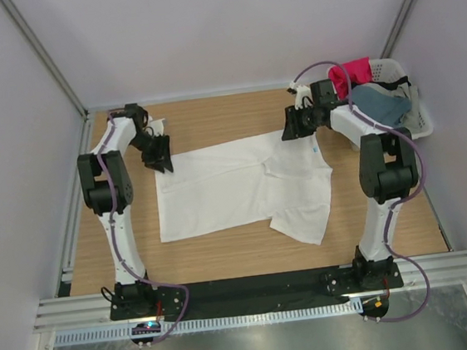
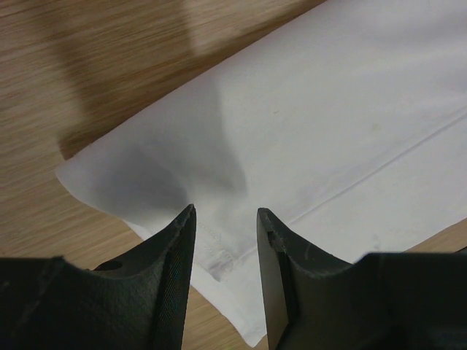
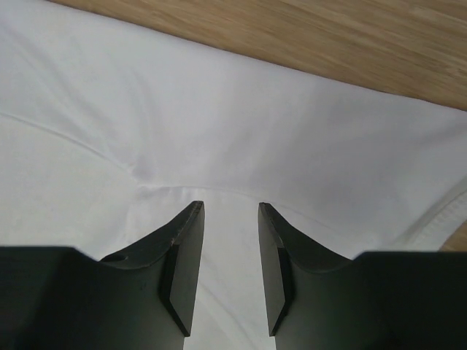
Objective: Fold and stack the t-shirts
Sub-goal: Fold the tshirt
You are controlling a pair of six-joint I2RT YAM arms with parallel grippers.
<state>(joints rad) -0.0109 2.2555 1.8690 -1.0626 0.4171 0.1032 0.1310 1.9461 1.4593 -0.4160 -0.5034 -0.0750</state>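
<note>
A white t-shirt (image 1: 243,186) lies spread on the wooden table, one sleeve pointing toward the near right. My left gripper (image 1: 162,159) is open just above the shirt's far left corner. In the left wrist view the left gripper (image 2: 226,219) straddles the stitched hem corner of the shirt (image 2: 328,109) without pinching it. My right gripper (image 1: 289,127) is open above the shirt's far right edge. In the right wrist view the right gripper (image 3: 231,211) has plain white cloth (image 3: 219,109) between its jaws. A red-pink shirt (image 1: 356,70) and a slate blue shirt (image 1: 380,103) lie in the basket.
A white slotted plastic basket (image 1: 421,118) stands at the far right corner, beside the right arm. Bare wood (image 1: 210,115) shows beyond the shirt and along the near edge. Grey walls close in the table on three sides.
</note>
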